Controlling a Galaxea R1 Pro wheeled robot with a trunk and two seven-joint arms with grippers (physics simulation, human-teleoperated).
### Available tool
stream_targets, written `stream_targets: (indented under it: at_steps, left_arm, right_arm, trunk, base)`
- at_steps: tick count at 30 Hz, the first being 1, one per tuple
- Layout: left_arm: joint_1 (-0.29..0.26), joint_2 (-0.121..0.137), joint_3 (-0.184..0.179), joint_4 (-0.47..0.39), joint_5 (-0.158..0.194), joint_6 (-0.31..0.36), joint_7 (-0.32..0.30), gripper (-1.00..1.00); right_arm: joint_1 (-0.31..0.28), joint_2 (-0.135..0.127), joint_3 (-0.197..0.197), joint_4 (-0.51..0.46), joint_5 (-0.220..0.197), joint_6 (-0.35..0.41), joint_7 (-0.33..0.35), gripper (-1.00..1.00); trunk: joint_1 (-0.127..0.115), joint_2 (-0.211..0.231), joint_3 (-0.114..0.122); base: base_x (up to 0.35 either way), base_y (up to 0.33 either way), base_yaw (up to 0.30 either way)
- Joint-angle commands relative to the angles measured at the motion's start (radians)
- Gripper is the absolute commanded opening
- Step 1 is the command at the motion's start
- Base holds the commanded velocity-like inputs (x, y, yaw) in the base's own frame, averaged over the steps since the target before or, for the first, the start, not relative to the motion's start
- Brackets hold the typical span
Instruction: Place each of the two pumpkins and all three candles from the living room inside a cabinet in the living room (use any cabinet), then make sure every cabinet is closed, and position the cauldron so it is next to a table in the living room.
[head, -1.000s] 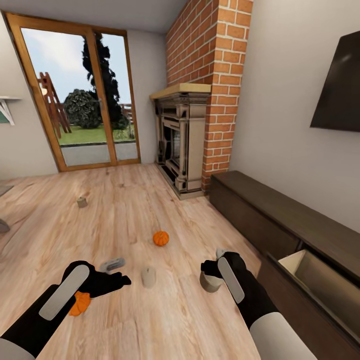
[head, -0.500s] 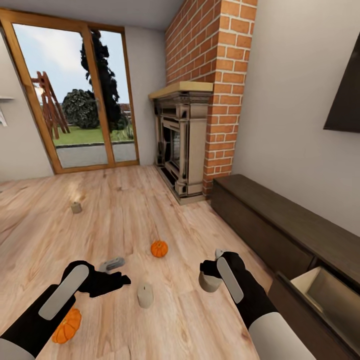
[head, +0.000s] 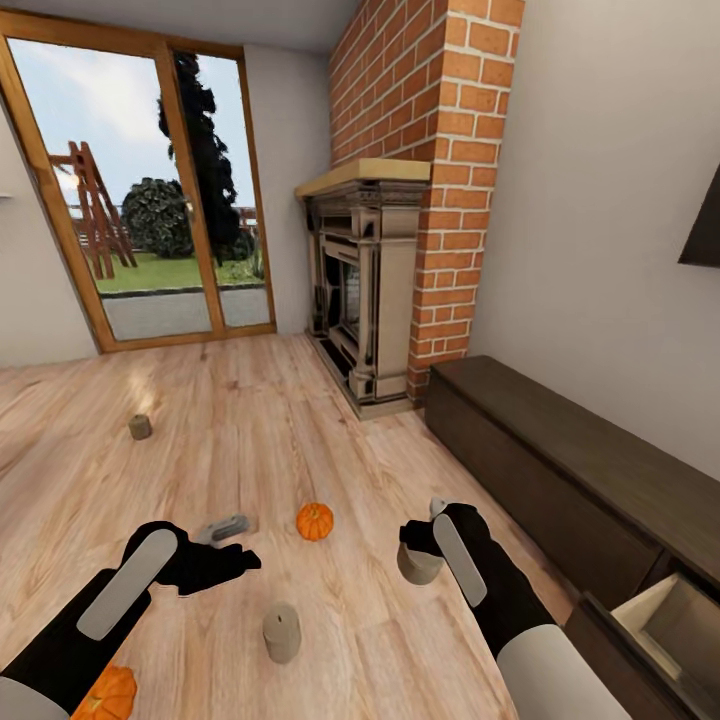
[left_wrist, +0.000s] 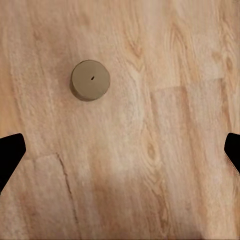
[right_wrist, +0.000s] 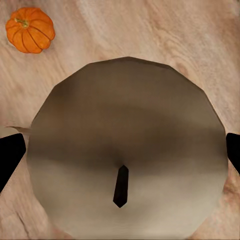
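Plank floor (head: 300, 420) | right gripper (head: 425, 545) clamps stubby beige candle (right_wrist: 125, 160) | left gripper (head: 225, 545) spread, empty

You get bright, even daylight from the glazed doors (head: 140, 190), with a pale sheen on the floor (head: 250, 420) near them. Shadows are soft and faint. Wide-angle stretch bends the head view's edges; wrist views look slightly soft.

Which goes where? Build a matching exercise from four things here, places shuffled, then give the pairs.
1 held candle
2 far candle
3 near pumpkin
4 cabinet

a floor toward the glass doors
b partly under the left arm
c in the right gripper
d along the right wall, one compartment open

Pairs: 1-c, 2-a, 3-b, 4-d
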Motion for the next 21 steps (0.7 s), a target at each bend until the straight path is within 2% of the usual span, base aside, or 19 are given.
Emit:
stream_targets:
  at_steps: [1,6,12,21]
  left_arm:
    - [-0.001,0.001,-0.003,-0.001,0.010,-0.001,0.011,1.00]
    - [-0.001,0.001,-0.002,0.001,0.010,-0.001,0.012,1.00]
    - [-0.001,0.001,0.000,0.003,0.011,-0.002,0.012,1.00]
    - [-0.001,-0.001,-0.009,0.004,0.010,-0.004,0.013,1.00]
  right_arm:
    - [-0.001,0.000,0.001,-0.001,-0.009,0.001,-0.011,-1.00]
    - [-0.001,-0.002,0.001,-0.001,-0.009,0.001,-0.011,-1.00]
    - [-0.001,-0.002,0.002,-0.001,-0.009,0.001,-0.011,-1.00]
    - [-0.001,-0.003,0.002,-0.006,-0.009,0.001,-0.011,-1.00]
  trunk:
    - [0.000,0.000,-0.001]
    - [0.000,0.000,-0.001]
    - [0.000,0.000,-0.001]
    - [0.000,0.000,-0.001]
  base:
    - [0.286,-0.059,0.000]
    - [0.278,-0.101,0.000]
    - [0.271,0.081,0.000]
    - [0.061,0.016,0.000]
